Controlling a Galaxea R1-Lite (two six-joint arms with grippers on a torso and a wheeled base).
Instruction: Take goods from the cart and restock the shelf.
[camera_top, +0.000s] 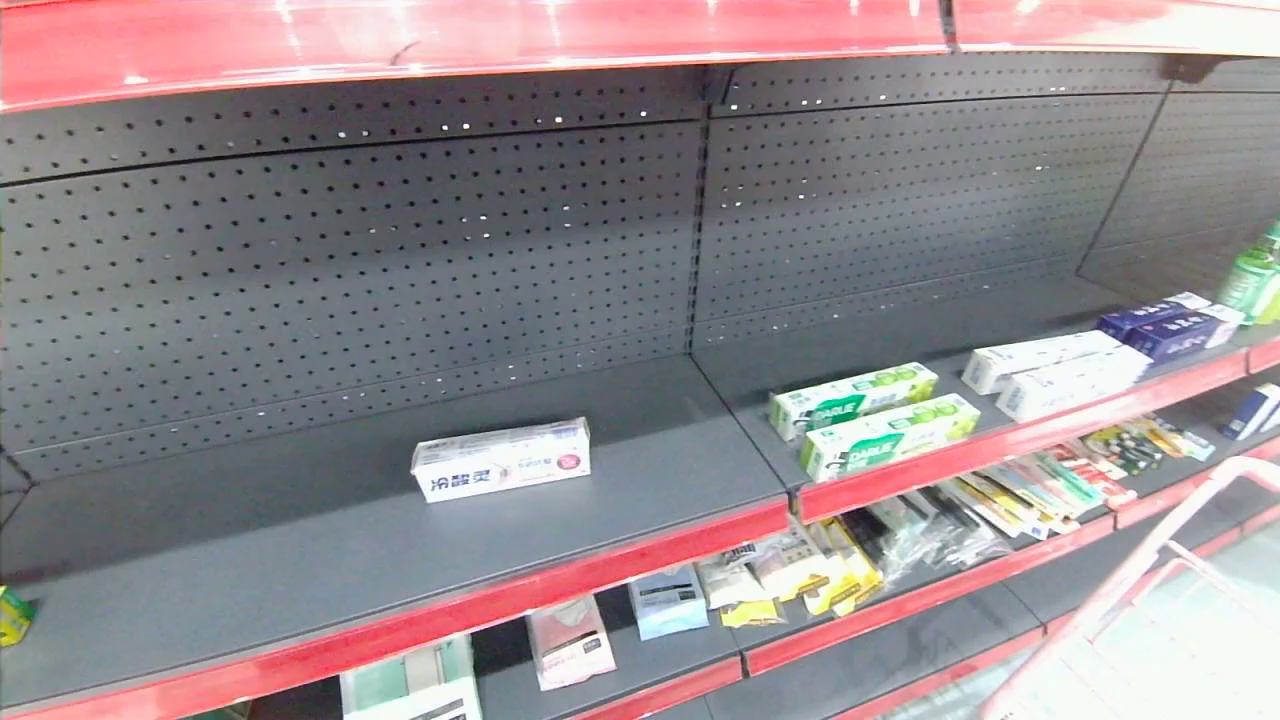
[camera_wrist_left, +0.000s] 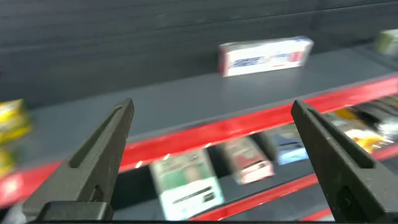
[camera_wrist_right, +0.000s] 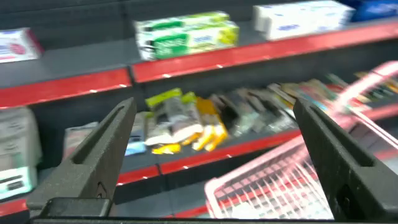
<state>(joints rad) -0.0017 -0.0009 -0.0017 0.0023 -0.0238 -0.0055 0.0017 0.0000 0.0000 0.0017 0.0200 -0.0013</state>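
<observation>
The left jaws stand wide apart and hold nothing. Between them, farther off, one white box (camera_wrist_left: 265, 55) lies on the grey shelf (camera_wrist_left: 186, 102). The right jaws are wide and empty as well, and they point nearly level toward the shelf; the pink cart (camera_wrist_right: 298, 186) with its wire rim stands near, at the right. I judge that both are open like this because the next goods must first be taken from the cart; what lies inside it I cannot tell. On the shelf (camera_top: 300, 560), the white box (camera_top: 500, 460) lies alone on its long side in the left bay, with its printed face toward the aisle, probably as the first piece of a row. In the bay to the right, the boxes are sorted by kind and set in pairs close to the red front edge: two green boxes (camera_top: 870, 420), then white boxes (camera_top: 1060, 372), then blue boxes (camera_top: 1170, 325), so that a customer can read and reach them. A green bottle (camera_top: 1250, 280) stands at the far right. On the lower shelf (camera_top: 900, 600), flat packets (camera_top: 800, 570) lie overlapping in a loose row.
</observation>
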